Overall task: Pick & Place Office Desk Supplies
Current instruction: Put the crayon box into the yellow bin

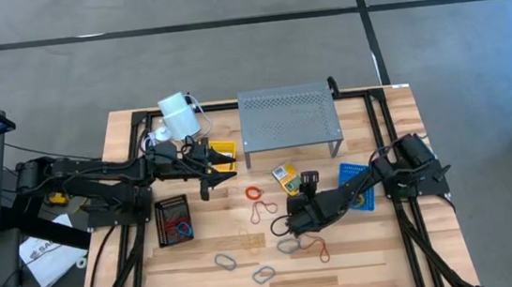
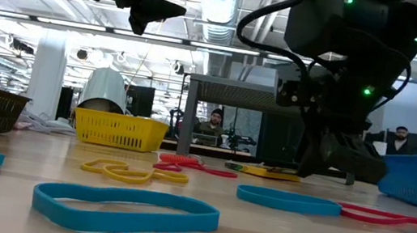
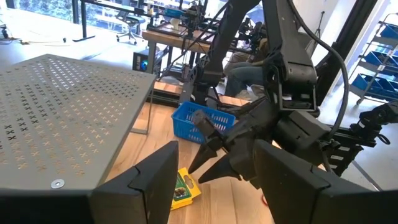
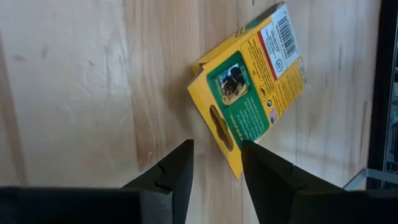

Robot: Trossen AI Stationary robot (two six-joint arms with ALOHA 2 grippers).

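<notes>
One gripper up, one low, both empty.
Right gripper (image 4: pixel 216 163), fingers apart, hovers just short of the crayon box (image 4: pixel 252 87) mid-frame; left gripper (image 3: pixel 214 171), jaws parted, hangs upper left.

crayon box (image 1: pixel 284 173) before shelf (image 1: pixel 288 114)

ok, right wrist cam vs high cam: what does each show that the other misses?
Only the right wrist view: the print on the crayon box, a barcode at one end and a green panel, and the right gripper with open jaws near one box corner, empty.

Only the high view: the layout. Grey perforated shelf at the back, yellow basket, black basket, blue basket, rubber bands scattered on the wood, and the left gripper raised beside the yellow basket.

Both: the crayon box lying flat on the table.
</notes>
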